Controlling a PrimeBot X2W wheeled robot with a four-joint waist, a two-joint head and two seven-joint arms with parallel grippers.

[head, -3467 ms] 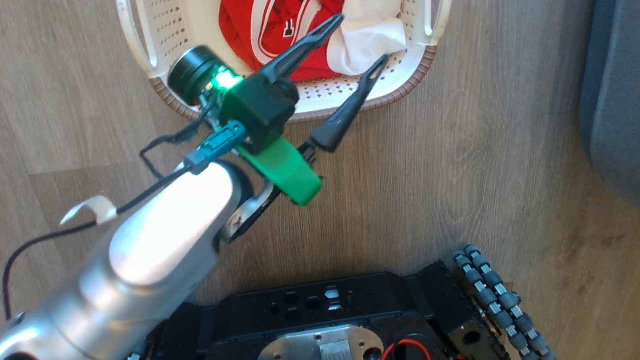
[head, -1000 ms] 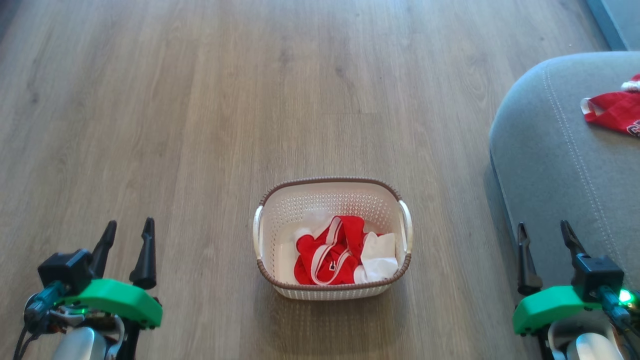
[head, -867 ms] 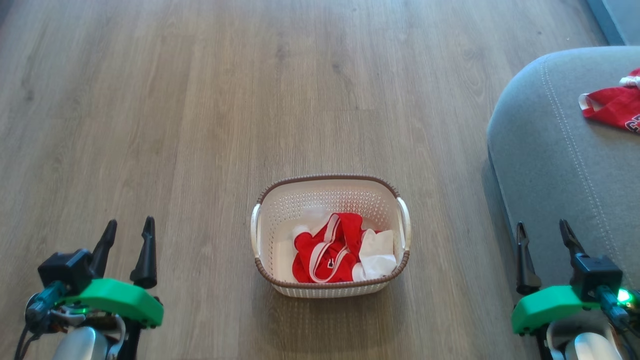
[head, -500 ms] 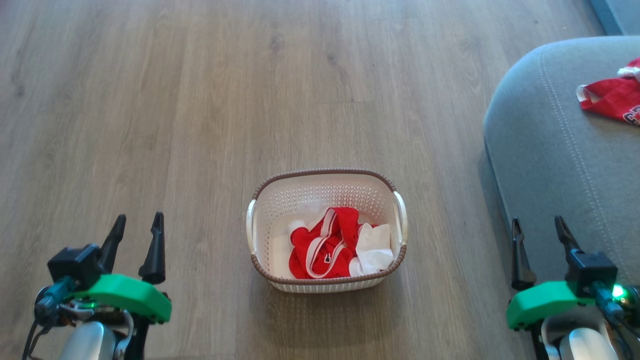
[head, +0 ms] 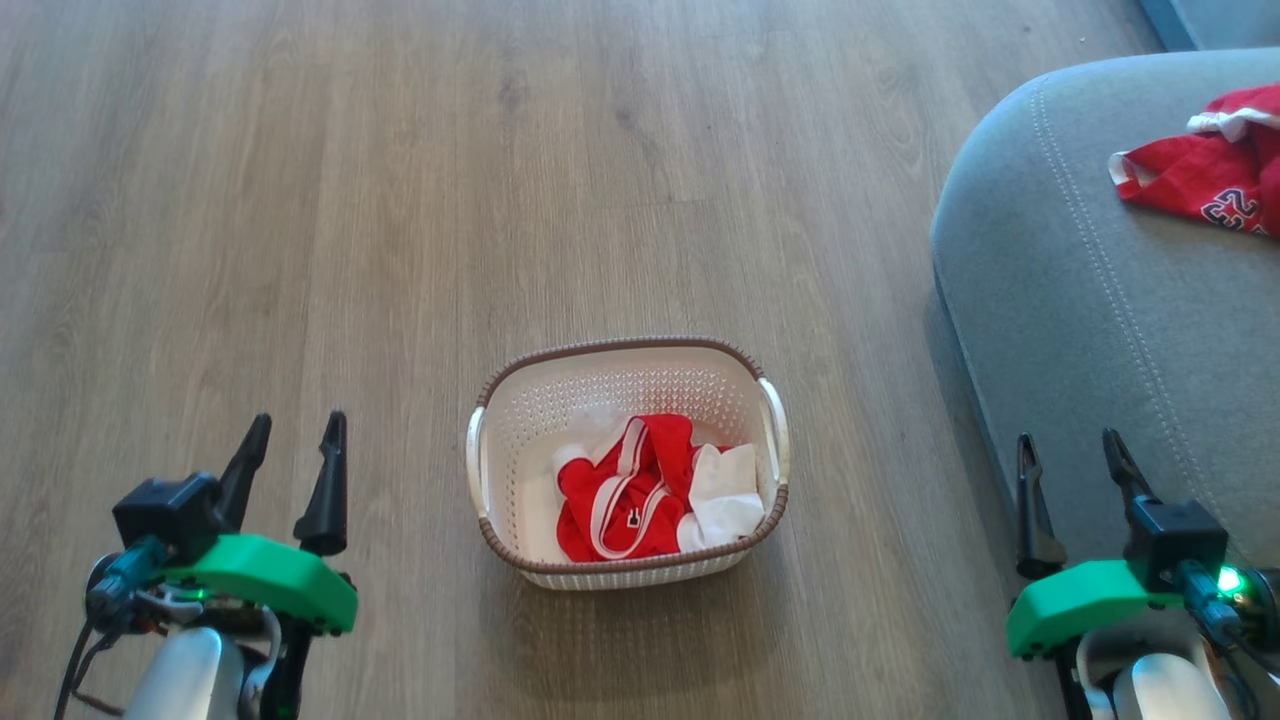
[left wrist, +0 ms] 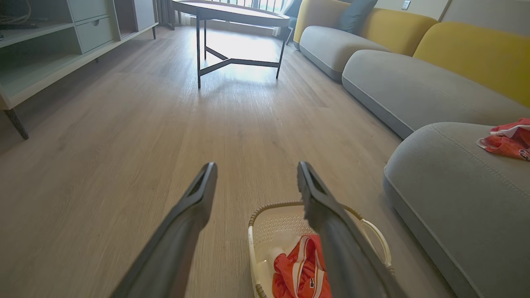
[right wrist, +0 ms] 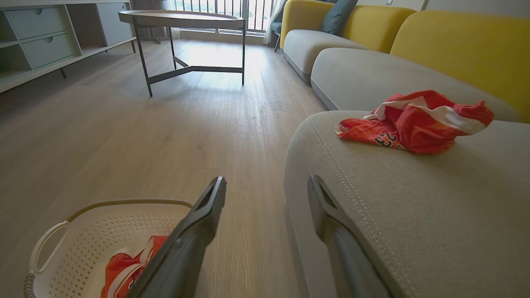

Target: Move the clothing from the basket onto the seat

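The cream basket [head: 520,430] with a brown rim stands on the wood floor at the centre of the head view. Inside it lie red clothing with white stripes [head: 620,490] and a white cloth [head: 728,497]. A second red garment [head: 1195,175] rests on the grey-blue seat [head: 1060,290] at the right. My left gripper [head: 297,430] hangs open at the lower left, well clear of the basket. My right gripper [head: 1068,448] is open at the lower right, over the seat's edge. The basket [left wrist: 265,231], the garment [right wrist: 414,122] and the seat [right wrist: 414,207] also appear in the wrist views.
Bare wood floor [head: 400,200] surrounds the basket. Ahead stand a round table on thin metal legs [left wrist: 232,16], a low shelf unit with drawers [left wrist: 49,37] at the left, and more grey sofa cushions with yellow backs [left wrist: 414,82] at the right.
The head camera has shifted, so the basket and seat sit further left in the picture. Both grippers stay open and empty. Some seconds ago the left arm reached over the basket.
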